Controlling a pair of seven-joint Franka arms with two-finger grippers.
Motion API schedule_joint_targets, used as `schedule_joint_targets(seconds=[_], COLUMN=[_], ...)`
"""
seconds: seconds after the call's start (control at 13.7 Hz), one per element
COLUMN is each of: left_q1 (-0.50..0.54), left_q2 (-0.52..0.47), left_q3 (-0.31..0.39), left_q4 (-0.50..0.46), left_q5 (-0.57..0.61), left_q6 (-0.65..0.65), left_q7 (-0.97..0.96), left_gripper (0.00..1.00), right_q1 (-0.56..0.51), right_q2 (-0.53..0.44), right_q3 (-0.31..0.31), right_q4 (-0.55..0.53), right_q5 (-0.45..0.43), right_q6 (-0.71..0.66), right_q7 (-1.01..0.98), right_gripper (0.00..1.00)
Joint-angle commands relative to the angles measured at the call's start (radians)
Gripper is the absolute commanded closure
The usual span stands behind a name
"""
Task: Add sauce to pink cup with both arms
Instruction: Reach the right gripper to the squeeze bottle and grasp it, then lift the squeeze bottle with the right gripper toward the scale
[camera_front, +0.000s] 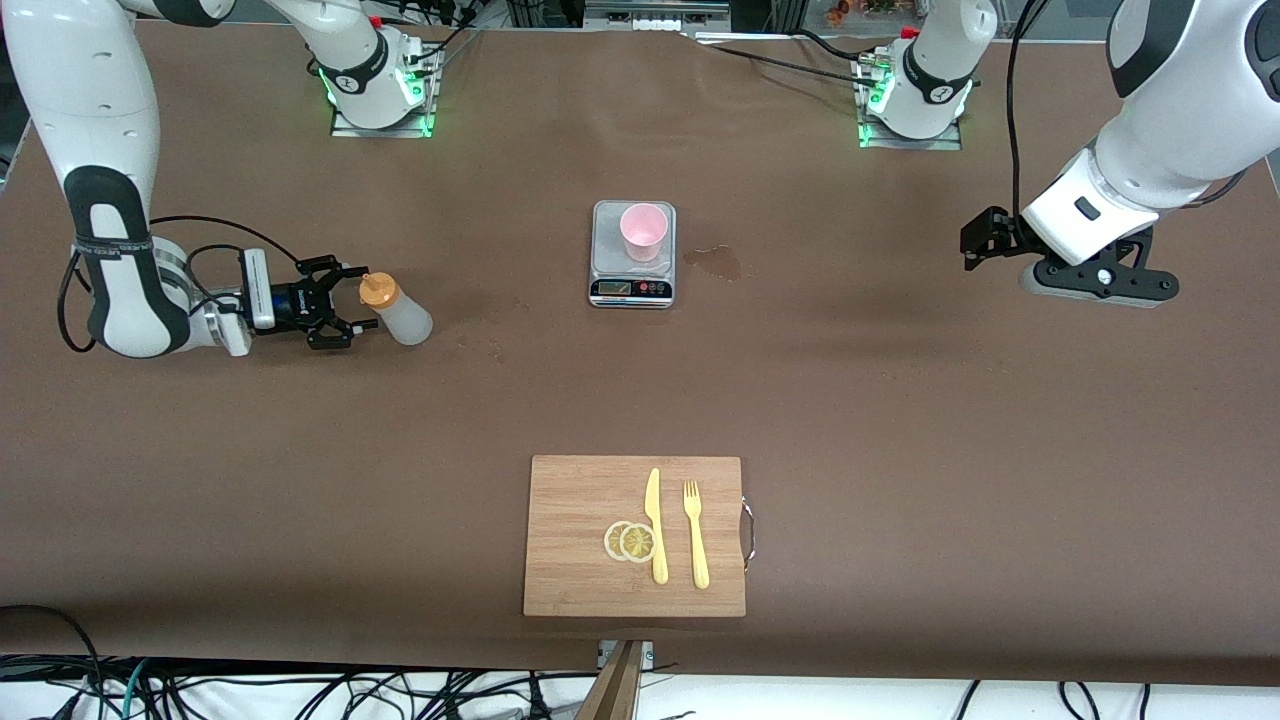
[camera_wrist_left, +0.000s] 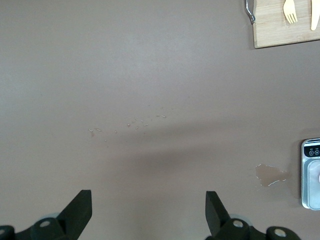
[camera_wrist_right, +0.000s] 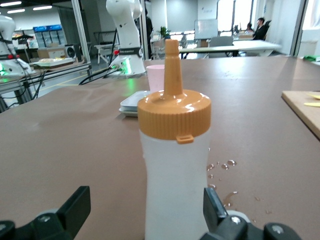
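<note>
My right gripper (camera_front: 352, 308) stands at the sauce (camera_front: 398, 310), jaws wide either side, not gripping. The sauce stands toward the right arm's end from the scale (camera_front: 633, 284), which carries the cup (camera_front: 643, 231). My left gripper (camera_front: 975, 240) waits, jaws wide, over bare desk (camera_front: 900, 400). No writing is legible.

Pink cup (camera_front: 643, 231) on scale (camera_front: 632, 285)
</note>
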Motion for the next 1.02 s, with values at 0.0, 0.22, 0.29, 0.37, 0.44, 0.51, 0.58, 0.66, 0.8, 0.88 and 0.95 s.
schedule_joint_targets(seconds=[0.0, 0.22, 0.29, 0.37, 0.44, 0.51, 0.58, 0.66, 0.8, 0.88, 0.95], left_q1=[0.004, 0.004, 0.004, 0.004, 0.004, 0.004, 0.004, 0.004, 0.004, 0.004, 0.002], left_q2=[-0.001, -0.001, -0.001, -0.001, -0.001, -0.001, 0.0, -0.001, -0.001, 0.0, 0.0], left_q3=[-0.001, -0.001, -0.001, -0.001, -0.001, -0.001, -0.001, -0.001, -0.001, -0.001, -0.001], left_q4=[0.014, 0.014, 0.014, 0.014, 0.014, 0.014, 0.014, 0.014, 0.014, 0.014, 0.014], left_q5=[-0.012, -0.011, -0.011, -0.012, -0.012, -0.012, -0.012, -0.012, -0.012, -0.012, -0.012], left_q6=[-0.016, -0.016, -0.016, -0.016, -0.016, -0.016, -0.016, -0.016, -0.016, -0.016, -0.016], left_q7=[0.018, 0.018, 0.02, 0.02, 0.018, 0.018, 0.02, 0.018, 0.02, 0.02, 0.018], left_gripper=[0.0, 0.0, 0.0, 0.0, 0.0, 0.0, 0.0, 0.0, 0.0, 0.0, 0.0], right_q1=[0.021, 0.042, 0.045, 0.045, 0.045, 0.045, 0.048, 0.057, 0.071, 0.079, 0.083], right_q2=[0.036, 0.048, 0.048, 0.048, 0.048, 0.05, 0.053, 0.056, 0.074, 0.08, 0.082], right_q3=[-0.004, -0.001, 0.0, 0.004, 0.004, 0.004, 0.005, 0.007, 0.007, 0.007, 0.007], right_q4=[-0.015, -0.016, -0.016, -0.016, -0.016, -0.016, -0.016, -0.016, -0.016, -0.016, -0.016], right_q5=[0.061, 0.093, 0.094, 0.095, 0.107, 0.113, 0.126, 0.138, 0.164, 0.176, 0.182], right_q6=[-0.033, -0.035, -0.038, -0.039, -0.041, -0.041, -0.042, -0.044, -0.059, -0.064, -0.065], right_q7=[-0.115, -0.116, -0.116, -0.115, -0.116, -0.116, -0.116, -0.116, -0.122, -0.125, -0.128], right_gripper=[0.0, 0.0, 0.0, 0.0, 0.0, 0.0, 0.0, 0.0, 0.0, 0.0, 0.0])
